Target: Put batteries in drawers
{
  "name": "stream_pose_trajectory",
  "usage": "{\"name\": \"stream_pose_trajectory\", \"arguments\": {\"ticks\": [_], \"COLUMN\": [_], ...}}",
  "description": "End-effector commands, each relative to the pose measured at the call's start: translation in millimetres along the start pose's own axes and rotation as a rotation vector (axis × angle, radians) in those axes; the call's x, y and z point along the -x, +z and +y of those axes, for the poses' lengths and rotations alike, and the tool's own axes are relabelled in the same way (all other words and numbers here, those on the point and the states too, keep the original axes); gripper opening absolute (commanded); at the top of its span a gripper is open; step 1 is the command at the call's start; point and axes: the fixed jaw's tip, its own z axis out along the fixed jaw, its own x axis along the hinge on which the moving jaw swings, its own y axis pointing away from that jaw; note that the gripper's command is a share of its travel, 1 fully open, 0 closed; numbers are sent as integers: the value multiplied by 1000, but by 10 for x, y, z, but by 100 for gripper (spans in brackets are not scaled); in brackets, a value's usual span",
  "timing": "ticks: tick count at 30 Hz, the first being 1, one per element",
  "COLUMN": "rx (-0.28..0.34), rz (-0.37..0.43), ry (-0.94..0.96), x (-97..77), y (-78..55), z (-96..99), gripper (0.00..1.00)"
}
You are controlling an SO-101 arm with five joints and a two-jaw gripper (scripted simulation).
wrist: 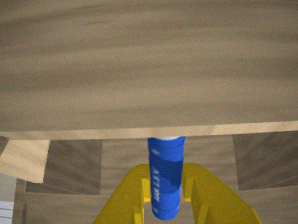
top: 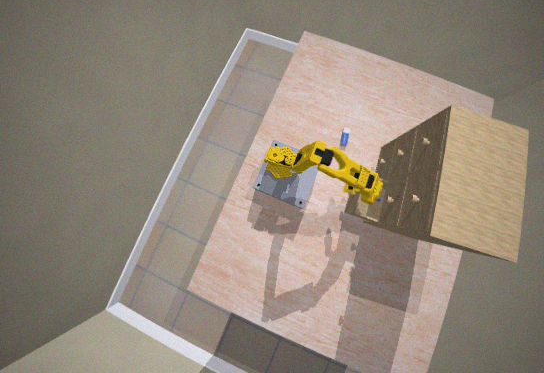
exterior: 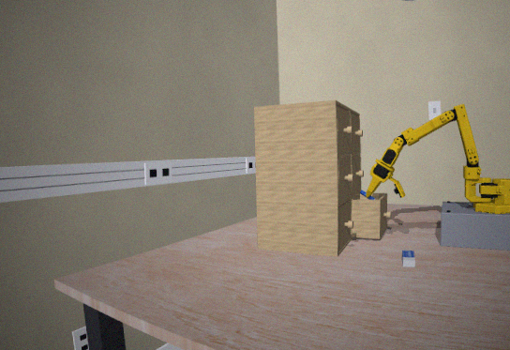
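My jaws are clamped on the blue cylindrical AAA battery [top: 378,199] [exterior: 365,194] [wrist: 166,177]; its release and shutting the pale wooden bottom-right drawer [top: 367,218] [exterior: 367,219] [wrist: 122,157] remain. Nine-volt's whereabouts: can't tell.

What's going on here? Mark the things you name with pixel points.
The robot's claw [top: 375,199] [exterior: 368,195] [wrist: 167,192] is shut on the AAA battery [top: 379,199] [exterior: 364,193] [wrist: 166,175], at the pulled-out bottom-right drawer [top: 371,219] [exterior: 367,220] [wrist: 75,167] of the wooden chest [top: 480,180] [exterior: 300,178] [wrist: 150,60]. It hasn't let go, and that drawer still needs shutting. A blue-and-white block [top: 345,138] [exterior: 409,259] lies on the table; I can't tell whether it's the nine-volt battery.
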Motion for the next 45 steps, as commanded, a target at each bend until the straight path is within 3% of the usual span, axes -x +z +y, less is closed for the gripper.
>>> {"name": "stream_pose_trajectory", "arguments": {"ticks": [1, 45], "rx": [-2, -3], "rz": [-21, -21], "ry": [-7, -8], "x": [70, 110], "y": [45, 62], "z": [-6, -11], "gripper": [0, 0]}}
